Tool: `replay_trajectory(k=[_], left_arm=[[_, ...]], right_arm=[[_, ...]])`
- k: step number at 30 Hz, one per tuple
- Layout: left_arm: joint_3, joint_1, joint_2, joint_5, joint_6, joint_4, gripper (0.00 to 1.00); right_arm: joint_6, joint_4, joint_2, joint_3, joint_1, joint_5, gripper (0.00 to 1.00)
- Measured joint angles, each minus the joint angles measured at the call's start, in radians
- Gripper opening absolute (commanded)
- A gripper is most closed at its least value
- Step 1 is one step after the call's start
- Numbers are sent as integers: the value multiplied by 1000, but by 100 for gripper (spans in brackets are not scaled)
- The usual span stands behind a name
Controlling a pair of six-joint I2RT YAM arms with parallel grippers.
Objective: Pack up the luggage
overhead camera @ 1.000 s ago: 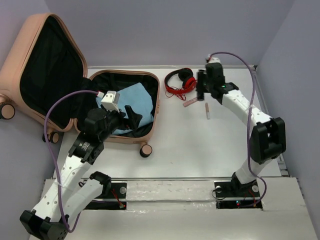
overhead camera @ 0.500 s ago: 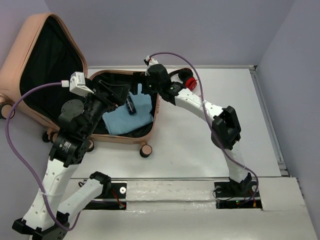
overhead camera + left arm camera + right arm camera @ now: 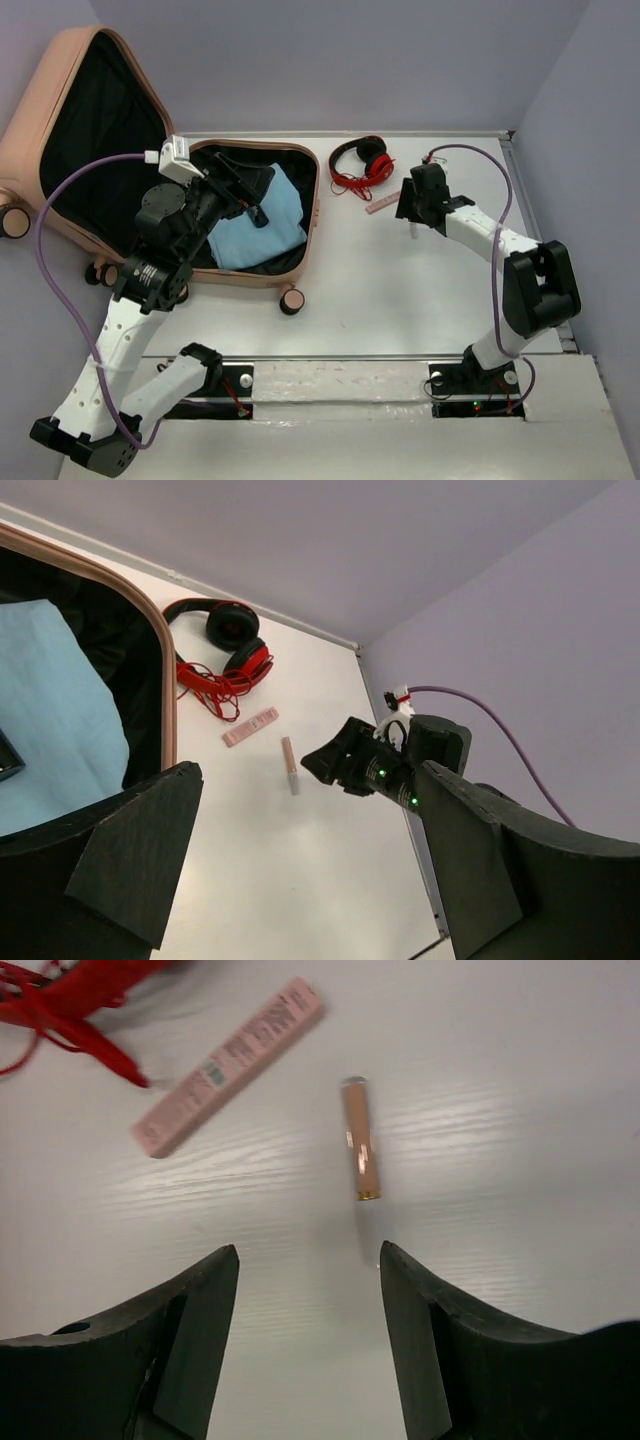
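The peach-pink luggage (image 3: 25,140) lies open at the left, its black-lined base holding a folded blue cloth (image 3: 275,215) and a small dark item (image 3: 259,213). My left gripper (image 3: 252,188) hovers over that base, open and empty; in the left wrist view (image 3: 310,855) its jaws stand wide apart over the luggage rim (image 3: 166,710). My right gripper (image 3: 404,200) is open above the table, holding nothing. Just ahead of its fingertips lies a peach cosmetic tube (image 3: 358,1140), with a pink box (image 3: 230,1065) further left. My right gripper (image 3: 308,1255) touches neither.
Red and black headphones (image 3: 360,165) lie on the white table beyond the pink box (image 3: 383,204), their red cable (image 3: 70,1005) trailing towards it. A suitcase wheel (image 3: 291,300) juts out at the base's near corner. Purple walls close in the back and the right.
My right arm reached across to the luggage, then swung back to the table above the tube, its jaws widening a little. My left arm lifted and turned, staying open over the base.
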Motion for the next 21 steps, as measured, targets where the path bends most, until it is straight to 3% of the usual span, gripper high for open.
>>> replay_trajectory(k=[6, 15, 18, 21], left_arm=[[-26, 0, 0, 2, 95, -2, 99], [-312, -3, -217, -71, 314, 14, 99], [-354, -3, -217, -88, 357, 11, 99], [-354, -3, -181, -84, 386, 10, 99]], right_arm=[[-47, -43, 91, -16, -22, 38, 65], [-80, -51, 225, 19, -70, 37, 63], [-90, -49, 252, 56, -91, 35, 53], [-101, -47, 275, 88, -104, 29, 35]])
